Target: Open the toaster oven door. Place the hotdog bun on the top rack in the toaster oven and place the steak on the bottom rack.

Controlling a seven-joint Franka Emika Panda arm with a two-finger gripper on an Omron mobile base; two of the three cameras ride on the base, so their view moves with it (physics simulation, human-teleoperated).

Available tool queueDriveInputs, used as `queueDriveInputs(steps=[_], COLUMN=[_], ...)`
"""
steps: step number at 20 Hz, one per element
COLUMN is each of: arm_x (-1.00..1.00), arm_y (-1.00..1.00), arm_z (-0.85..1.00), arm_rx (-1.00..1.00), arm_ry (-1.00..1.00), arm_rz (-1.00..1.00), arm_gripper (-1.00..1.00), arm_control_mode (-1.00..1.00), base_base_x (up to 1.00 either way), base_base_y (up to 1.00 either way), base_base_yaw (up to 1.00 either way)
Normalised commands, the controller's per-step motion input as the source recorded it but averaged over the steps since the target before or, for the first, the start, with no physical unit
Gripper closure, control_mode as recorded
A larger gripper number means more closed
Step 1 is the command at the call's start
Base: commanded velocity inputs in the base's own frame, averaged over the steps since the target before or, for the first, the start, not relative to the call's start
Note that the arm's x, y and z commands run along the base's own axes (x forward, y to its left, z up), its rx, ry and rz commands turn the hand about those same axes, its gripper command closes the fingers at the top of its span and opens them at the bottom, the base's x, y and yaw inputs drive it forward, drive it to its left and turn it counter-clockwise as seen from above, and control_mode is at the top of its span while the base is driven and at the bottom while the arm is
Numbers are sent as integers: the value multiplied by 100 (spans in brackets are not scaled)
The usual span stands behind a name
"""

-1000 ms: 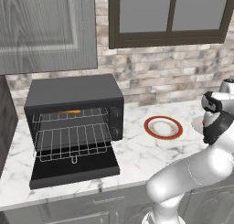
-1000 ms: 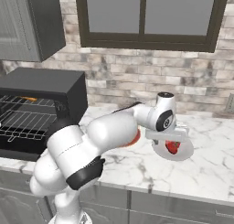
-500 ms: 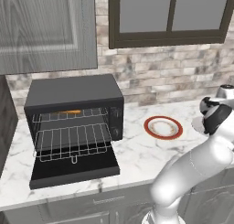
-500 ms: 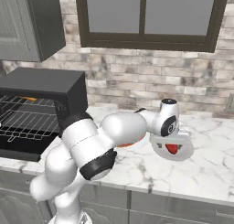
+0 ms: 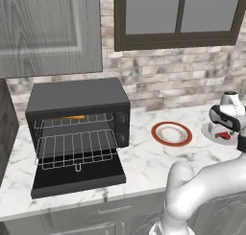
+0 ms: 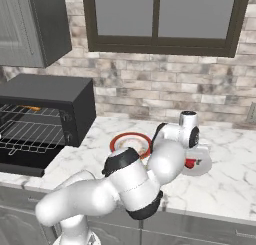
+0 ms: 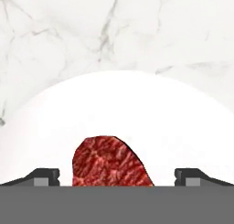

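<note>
The black toaster oven [image 5: 77, 97] stands at the counter's left with its door [image 5: 79, 179] folded down flat. An orange-tan hotdog bun [image 5: 72, 117] lies on the top rack [image 5: 96, 119]; the bottom rack [image 5: 77, 150] is bare and slid partly out. The red steak [image 7: 112, 161] lies on a white plate [image 7: 119, 99] at the far right of the counter. My gripper [image 7: 117, 177] hangs open just above that plate. One fingertip [image 7: 43, 176] stands on each side of the steak, neither touching it. From the left base the steak [image 5: 224, 135] peeks out under the hand.
A red-rimmed round plate [image 5: 171, 133] sits between the oven and the white plate [image 6: 200, 161]. A brick wall and a window close off the counter's back. My arm's elbow bulges low in front of the counter edge.
The elbow has swung right and down in front of the counter. The hand has stayed over the white plate, jaws wide. The oven and the bun have not moved.
</note>
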Motion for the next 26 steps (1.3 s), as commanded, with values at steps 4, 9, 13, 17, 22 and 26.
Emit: queueDriveInputs(steps=[4,9,13,17,22,26], arm_x=[18,0,-31,-61,-76,-96], arm_y=[-21,-9,-1,52,91,100], arm_z=[-38,-50,-14,37,91,99], arm_rx=[0,2,4,0,-9,-8], arm_ry=[3,0,0,0,-2,0], arm_rz=[0,1,8,15,25,37], arm_gripper=[-100,100,100,100,100,100], arm_control_mode=[-100,-100,-100,-100,-100,-100], base_base_x=[0,0,0,0,0,0], base_base_y=[0,0,0,0,0,0], base_base_yaw=[0,0,0,0,0,0])
